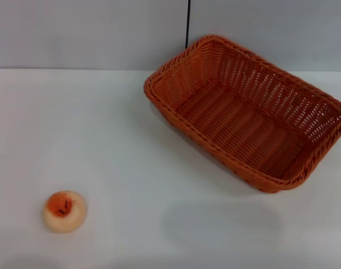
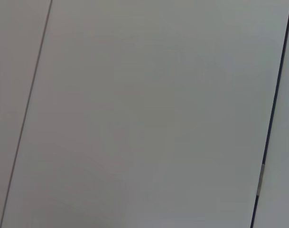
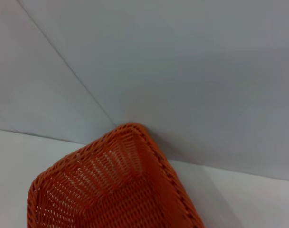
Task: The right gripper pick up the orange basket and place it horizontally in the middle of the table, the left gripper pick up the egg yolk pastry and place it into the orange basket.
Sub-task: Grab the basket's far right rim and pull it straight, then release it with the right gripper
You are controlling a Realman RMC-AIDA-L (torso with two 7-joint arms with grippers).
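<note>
The orange basket (image 1: 246, 112) stands empty at the back right of the white table (image 1: 131, 157), turned at an angle, one corner close to the back wall. The right wrist view looks down on that far corner of the orange basket (image 3: 111, 185) from above. The egg yolk pastry (image 1: 64, 210), a cream bun with an orange-red top patch, lies alone at the front left of the table. Neither gripper shows in any view. The left wrist view holds only plain grey wall panels.
A grey panelled wall (image 1: 92, 33) with a dark vertical seam (image 1: 188, 22) runs along the table's far edge. Faint shadows lie on the table at the front, right of centre and at the front left corner.
</note>
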